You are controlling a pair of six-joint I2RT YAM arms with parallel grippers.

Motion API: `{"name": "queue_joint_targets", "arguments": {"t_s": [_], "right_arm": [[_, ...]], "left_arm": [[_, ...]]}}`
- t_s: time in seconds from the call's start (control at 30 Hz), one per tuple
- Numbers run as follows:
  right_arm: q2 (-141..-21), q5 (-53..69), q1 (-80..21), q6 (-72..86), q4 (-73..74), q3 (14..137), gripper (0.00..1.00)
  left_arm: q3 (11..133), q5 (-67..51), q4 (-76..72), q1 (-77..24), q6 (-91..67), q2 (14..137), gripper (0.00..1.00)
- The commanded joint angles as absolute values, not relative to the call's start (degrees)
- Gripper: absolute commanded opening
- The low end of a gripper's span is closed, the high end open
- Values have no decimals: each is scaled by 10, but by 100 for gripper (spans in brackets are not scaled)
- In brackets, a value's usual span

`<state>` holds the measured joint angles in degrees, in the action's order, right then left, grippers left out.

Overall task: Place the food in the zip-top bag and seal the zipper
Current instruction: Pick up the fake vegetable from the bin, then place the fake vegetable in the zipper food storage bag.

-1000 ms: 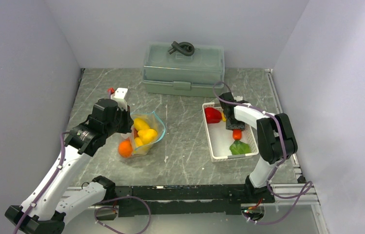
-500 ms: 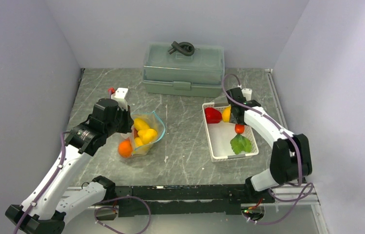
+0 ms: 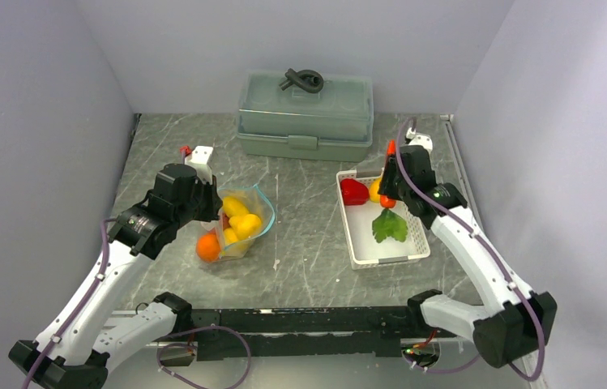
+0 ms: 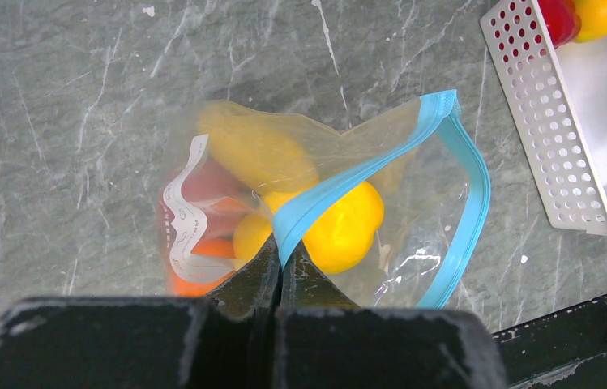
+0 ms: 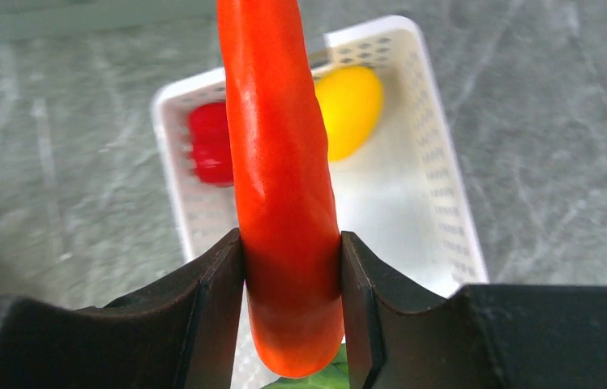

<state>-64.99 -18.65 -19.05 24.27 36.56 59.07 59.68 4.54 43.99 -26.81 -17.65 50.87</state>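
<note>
The zip-top bag [image 3: 250, 217] lies left of centre, its mouth held open and yellow food [image 4: 348, 227] and orange food [image 3: 208, 247] inside. My left gripper [image 4: 282, 259] is shut on the teal-blue zipper [image 4: 365, 174] at the bag's near rim. My right gripper [image 5: 292, 275] is shut on an orange-red carrot [image 5: 284, 162] with green leaves [image 3: 389, 227]. It holds the carrot in the air above the white basket [image 3: 361, 243]. A red piece [image 3: 354, 191] and a yellow piece [image 3: 375, 190] lie at the basket's far end.
A grey-green lidded box [image 3: 304, 113] stands at the back centre. The small white block [image 3: 200, 156] behind the left gripper is part of the arm. Grey walls close in the left, right and back sides of the marbled table.
The right arm has lifted the carrot up out of the basket and its elbow has swung outward to the right. The left gripper and bag have not moved.
</note>
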Motion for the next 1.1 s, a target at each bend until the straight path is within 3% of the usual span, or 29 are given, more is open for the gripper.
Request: {"name": "queue_joint_targets", "arguments": {"t_s": [0.0, 0.6, 1.07], "right_arm": [[-600, -98, -218, 255, 297, 592, 0], [-614, 235, -323, 240, 278, 672, 1], [-698, 353, -426, 210, 362, 720, 0]], "left_arm": [[598, 45, 422, -268, -173, 509, 0], [598, 50, 425, -268, -170, 508, 0], [599, 37, 424, -268, -166, 511, 0]]}}
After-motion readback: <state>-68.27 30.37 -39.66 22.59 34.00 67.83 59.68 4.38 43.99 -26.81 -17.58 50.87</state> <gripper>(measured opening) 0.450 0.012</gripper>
